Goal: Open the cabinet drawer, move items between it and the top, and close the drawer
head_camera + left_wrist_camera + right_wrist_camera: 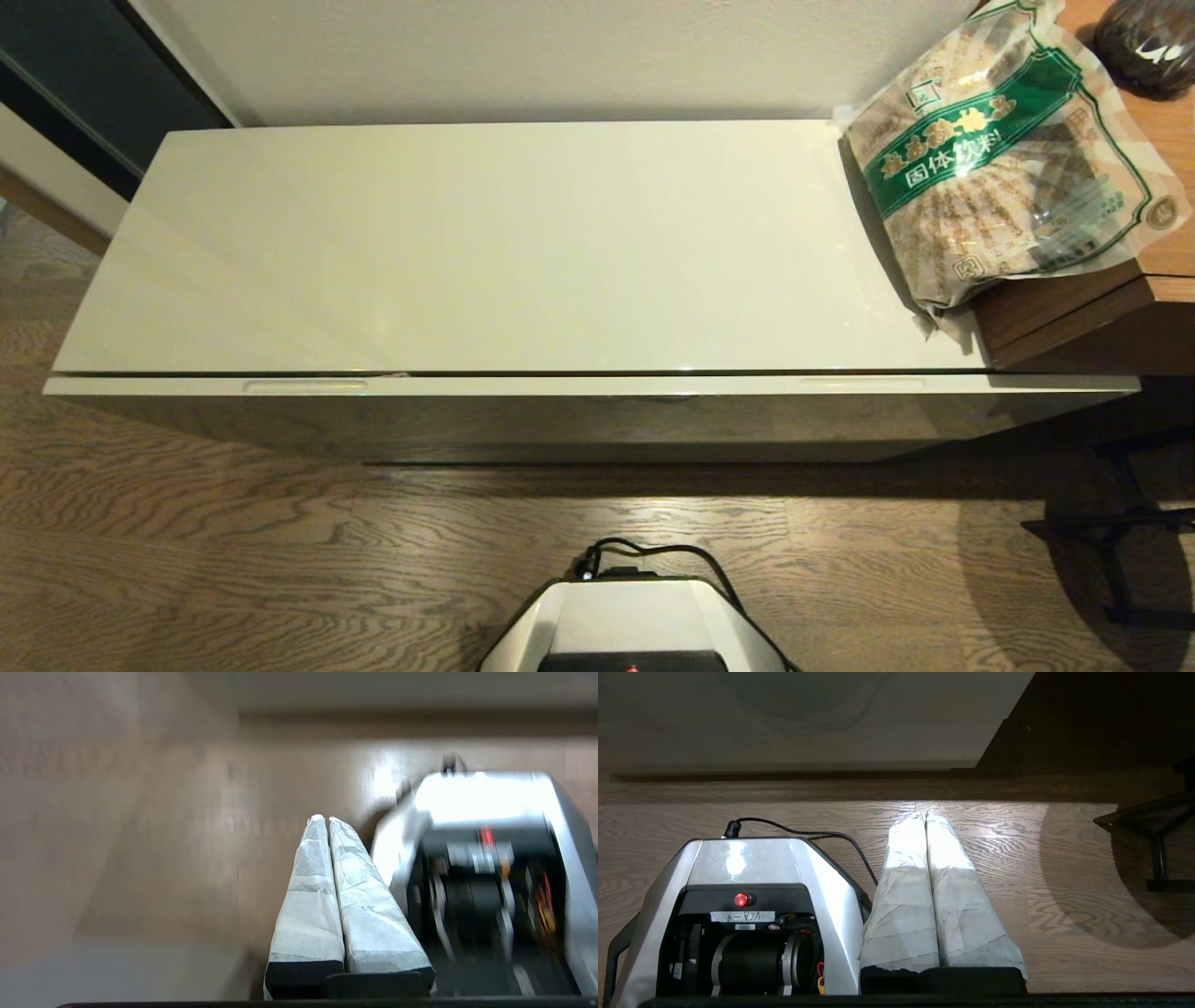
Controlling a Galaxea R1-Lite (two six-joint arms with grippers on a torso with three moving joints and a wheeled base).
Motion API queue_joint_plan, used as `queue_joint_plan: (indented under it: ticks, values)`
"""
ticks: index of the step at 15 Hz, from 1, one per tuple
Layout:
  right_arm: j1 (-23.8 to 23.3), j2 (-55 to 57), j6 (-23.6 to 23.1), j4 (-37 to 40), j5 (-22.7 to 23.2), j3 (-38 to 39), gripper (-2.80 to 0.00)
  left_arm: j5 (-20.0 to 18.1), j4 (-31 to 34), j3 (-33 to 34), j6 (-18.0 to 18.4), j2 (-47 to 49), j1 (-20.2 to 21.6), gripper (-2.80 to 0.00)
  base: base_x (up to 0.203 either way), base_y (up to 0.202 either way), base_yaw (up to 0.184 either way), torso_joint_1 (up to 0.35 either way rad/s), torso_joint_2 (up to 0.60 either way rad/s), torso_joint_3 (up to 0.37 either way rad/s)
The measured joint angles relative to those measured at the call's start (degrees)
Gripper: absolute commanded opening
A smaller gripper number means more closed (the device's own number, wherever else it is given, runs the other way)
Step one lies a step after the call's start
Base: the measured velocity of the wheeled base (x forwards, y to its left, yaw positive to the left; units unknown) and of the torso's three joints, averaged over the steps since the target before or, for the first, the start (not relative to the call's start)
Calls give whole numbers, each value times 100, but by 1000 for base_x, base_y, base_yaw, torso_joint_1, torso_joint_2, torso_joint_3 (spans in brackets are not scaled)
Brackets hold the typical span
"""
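Nearest, at the bottom middle of the head view: just the robot base (635,607) on the wood floor. Left gripper (322,820) and right gripper (920,815) both pinched fully closed, nothing in either, pointing down at bare floor beside the base. Further up, mid frame: cabinet drawer (588,385) pushed in flush under the top (485,252). Far upper right: bag of brown granules (1008,149) sitting half on the top, half on the wooden desk (1064,317). No denim in sight. Looks like either the very start or all wrapped up, can't tell which. If starting, needs a reach to the left notch (305,385) and a pull
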Motion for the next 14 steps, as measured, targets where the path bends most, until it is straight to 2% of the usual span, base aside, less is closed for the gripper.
queue_joint_plan:
  ticks: [3, 4, 6, 8, 9, 14]
  values:
    - [0, -2, -2, -2, 0, 1, -280, 18, -2098, 1476, 3, -23, 5, -280, 0, 0, 0, 0, 0, 0]
    - [0, -2, -2, -3, -1, 1, -280, -37, -2771, 1945, -77, -28, 2, -280, 0, 0, 0, 0, 0, 0]
    - [0, 0, -2, -2, 0, 1, -280, -136, -3727, 2384, -440, -29, 0, -280, 0, 0, 0, 0, 0, 0]
    - [0, -2, -2, -2, 0, 1, -280, -138, -3948, 2494, -905, -32, 0, -280, 0, 0, 0, 0, 0, 0]
    - [0, 0, -2, -2, 0, 1, -280, -125, -3949, 2502, -922, -29, 0, -280, 0, 0, 0, 0, 0, 0]
    - [0, -2, 0, -2, -1, 0, -280, -105, -3952, 2524, -404, -28, -2, -280, 0, 0, 0, 0, 0, 0]
